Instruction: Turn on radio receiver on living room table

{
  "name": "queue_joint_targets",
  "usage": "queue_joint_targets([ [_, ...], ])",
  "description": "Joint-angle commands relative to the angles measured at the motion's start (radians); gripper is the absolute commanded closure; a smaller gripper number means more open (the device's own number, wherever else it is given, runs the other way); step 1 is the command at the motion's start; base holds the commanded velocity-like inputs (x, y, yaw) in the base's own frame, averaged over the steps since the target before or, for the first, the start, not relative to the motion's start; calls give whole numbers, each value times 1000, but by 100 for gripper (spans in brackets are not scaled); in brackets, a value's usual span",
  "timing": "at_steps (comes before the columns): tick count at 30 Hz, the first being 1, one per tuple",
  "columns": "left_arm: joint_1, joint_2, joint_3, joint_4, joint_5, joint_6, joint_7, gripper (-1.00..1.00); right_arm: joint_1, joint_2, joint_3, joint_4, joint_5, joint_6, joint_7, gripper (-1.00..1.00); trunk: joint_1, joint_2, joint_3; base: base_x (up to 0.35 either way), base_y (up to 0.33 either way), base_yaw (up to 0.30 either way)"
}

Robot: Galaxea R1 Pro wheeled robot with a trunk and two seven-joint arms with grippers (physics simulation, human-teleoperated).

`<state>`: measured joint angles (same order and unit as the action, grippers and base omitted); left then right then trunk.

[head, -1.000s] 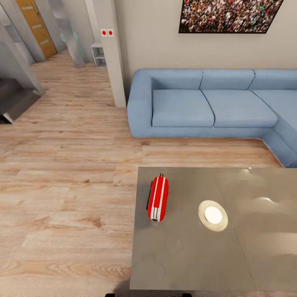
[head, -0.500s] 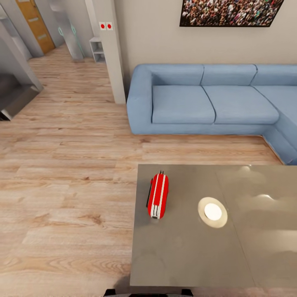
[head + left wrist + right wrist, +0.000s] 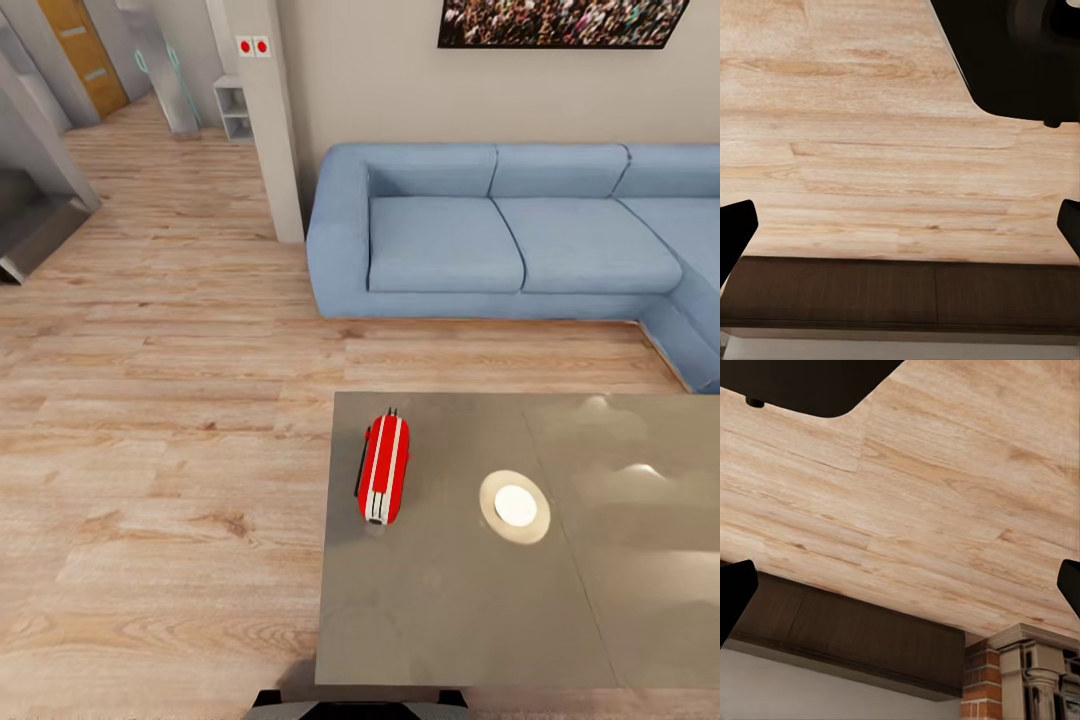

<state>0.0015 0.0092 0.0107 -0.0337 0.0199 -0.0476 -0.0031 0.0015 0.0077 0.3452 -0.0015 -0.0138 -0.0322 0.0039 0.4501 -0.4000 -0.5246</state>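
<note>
Left claw (image 3: 900,225) spread wide, dark fingertips (image 3: 735,232) at opposite edges of the wrist view, nothing between them but wooden floor (image 3: 870,150) and a dark skirting band (image 3: 900,296) along a pale wall. Right claw (image 3: 900,585) likewise spread wide and holding nothing, aimed at the same plank floor, with dark skirting and a brick corner with grey moulding (image 3: 1020,675) beyond. Dark robot bodywork (image 3: 810,382) cutting across a corner of each wrist view.

From the head camera: radio receiver (image 3: 383,468) standing on the counter (image 3: 450,600), near its left edge toward the far corner, red with white stripes, narrow edge up, slim dark handle along the left side. Round white glare (image 3: 515,506) on the glossy grey top, well to the right of the radio. Beyond the counter, a strip of floor, then a blue sofa (image 3: 500,240) against the wall under a framed crowd picture (image 3: 560,22). Further left, a white pillar (image 3: 270,120) with two red dots, and a hallway with an orange door (image 3: 82,50).
</note>
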Motion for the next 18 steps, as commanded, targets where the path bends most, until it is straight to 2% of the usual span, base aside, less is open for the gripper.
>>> queue_joint_targets([
  [1,0,0,0,0,0,0,0,-100,0,0,0,0,0,0,0,-100,0,0,-2,0,0,0],
  [8,0,0,0,0,0,0,0,-100,0,-1,0,0,-1,-1,1,-100,0,0,-13,0,0,0],
  [18,0,0,0,0,0,0,0,-100,0,-3,-1,0,-3,-10,5,-100,0,0,-16,0,0,0],
])
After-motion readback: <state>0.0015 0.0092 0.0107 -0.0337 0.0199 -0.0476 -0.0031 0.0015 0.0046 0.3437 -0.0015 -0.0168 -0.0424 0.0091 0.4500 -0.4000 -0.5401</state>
